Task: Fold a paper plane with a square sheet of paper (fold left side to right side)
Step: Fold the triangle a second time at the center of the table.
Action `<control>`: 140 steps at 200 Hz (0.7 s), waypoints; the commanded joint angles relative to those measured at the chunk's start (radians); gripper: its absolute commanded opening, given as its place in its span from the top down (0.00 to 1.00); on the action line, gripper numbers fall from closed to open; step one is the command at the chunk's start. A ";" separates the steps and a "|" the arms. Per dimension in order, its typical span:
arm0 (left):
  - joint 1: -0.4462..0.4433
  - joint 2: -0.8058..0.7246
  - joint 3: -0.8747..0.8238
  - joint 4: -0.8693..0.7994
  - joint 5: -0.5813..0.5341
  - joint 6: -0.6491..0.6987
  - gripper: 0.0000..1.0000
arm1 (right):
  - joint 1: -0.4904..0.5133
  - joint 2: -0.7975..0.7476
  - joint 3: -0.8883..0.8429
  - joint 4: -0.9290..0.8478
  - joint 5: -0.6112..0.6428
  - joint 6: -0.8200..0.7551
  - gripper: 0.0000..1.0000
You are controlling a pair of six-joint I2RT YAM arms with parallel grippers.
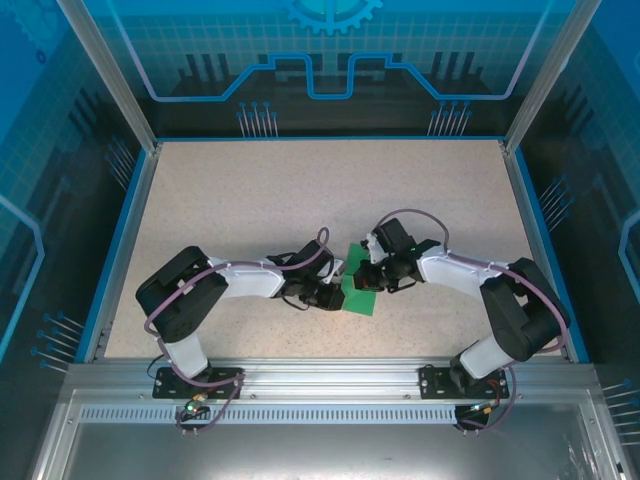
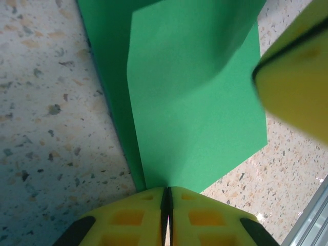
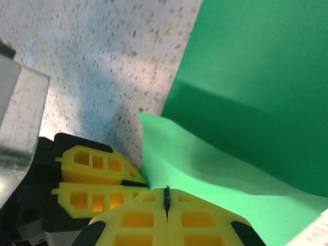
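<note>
At the near edge a ribbed aluminium rail (image 1: 330, 372) carries both arm bases, and from it the two white-and-black arms reach inward to meet a little right of the table's middle. The left gripper (image 2: 166, 199) has its chunky yellow plastic fingers, moulded with square hollows, slightly apart so that just a thin dark seam runs between them, and the near edge of the green sheet (image 2: 195, 102) is at that seam. The right gripper (image 3: 167, 197) is clamped tight, just above a lifted, softly curved flap of the same sheet, paler where the light catches it; in the right wrist view the left gripper sits just beside it. The paper is thin, matte and plain bright green, with a straight crease running away from the left gripper and one layer lying over another. Its lower layer rests flat on the table (image 1: 250, 200), a beige, speckled, stone-like surface. Beyond stands a glossy blue back panel (image 1: 330, 60) printed with circuit-like lines
</note>
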 commanded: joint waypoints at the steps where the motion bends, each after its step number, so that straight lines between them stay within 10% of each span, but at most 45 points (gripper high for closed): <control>1: 0.004 0.049 -0.025 -0.044 -0.058 0.021 0.88 | 0.032 0.054 0.038 -0.029 -0.034 -0.013 0.95; 140: 0.004 0.081 -0.014 -0.074 -0.097 0.007 0.89 | 0.057 0.159 0.057 -0.123 0.040 -0.075 0.96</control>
